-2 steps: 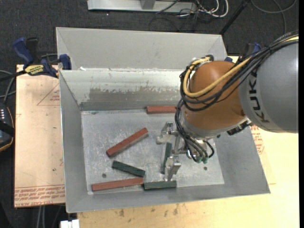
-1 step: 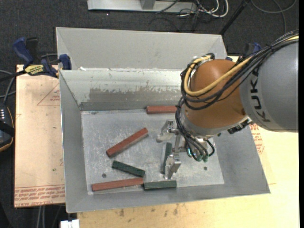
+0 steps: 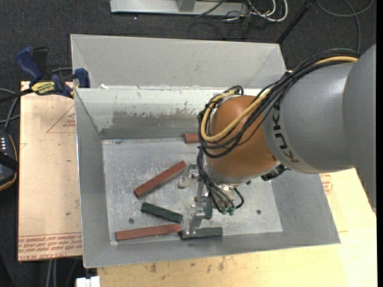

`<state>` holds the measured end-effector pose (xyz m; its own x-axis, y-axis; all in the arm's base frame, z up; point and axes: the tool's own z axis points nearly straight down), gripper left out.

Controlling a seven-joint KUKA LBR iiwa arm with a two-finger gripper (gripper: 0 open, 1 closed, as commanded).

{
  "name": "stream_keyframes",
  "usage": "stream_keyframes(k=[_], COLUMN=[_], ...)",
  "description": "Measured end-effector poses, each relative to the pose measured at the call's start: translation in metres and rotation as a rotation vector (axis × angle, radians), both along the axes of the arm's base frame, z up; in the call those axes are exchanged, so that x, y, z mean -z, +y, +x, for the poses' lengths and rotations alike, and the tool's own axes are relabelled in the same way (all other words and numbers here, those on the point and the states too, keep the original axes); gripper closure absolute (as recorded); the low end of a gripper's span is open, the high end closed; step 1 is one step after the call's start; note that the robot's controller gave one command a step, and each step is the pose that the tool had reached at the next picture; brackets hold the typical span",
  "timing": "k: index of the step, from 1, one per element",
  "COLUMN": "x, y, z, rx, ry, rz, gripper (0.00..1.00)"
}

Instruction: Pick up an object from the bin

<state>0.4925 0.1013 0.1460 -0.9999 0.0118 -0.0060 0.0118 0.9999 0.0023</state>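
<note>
gripper point(image 3: 195, 220) over flat dark-green bar point(image 3: 203, 233); grip: cannot tell | scuffed metal bin point(image 3: 119, 178)

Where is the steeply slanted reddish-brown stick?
The slanted reddish-brown stick lies in the bin's middle, left of the arm, just behind a dark green stick.

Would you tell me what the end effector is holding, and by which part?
It cannot be told: the end effector is down at the left end of the front green bar.
</note>
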Motion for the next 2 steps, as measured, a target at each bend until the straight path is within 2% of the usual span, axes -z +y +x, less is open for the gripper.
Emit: stream_keyframes(k=[1, 2], x=[0.0685, 0.0685], y=[0.0319, 0.0319], z=[0.0112, 0.0112], rx=[0.0, 0.0], ry=[-0.019, -0.018], rz=[0.005, 0.005], gripper=[1.0, 1.0])
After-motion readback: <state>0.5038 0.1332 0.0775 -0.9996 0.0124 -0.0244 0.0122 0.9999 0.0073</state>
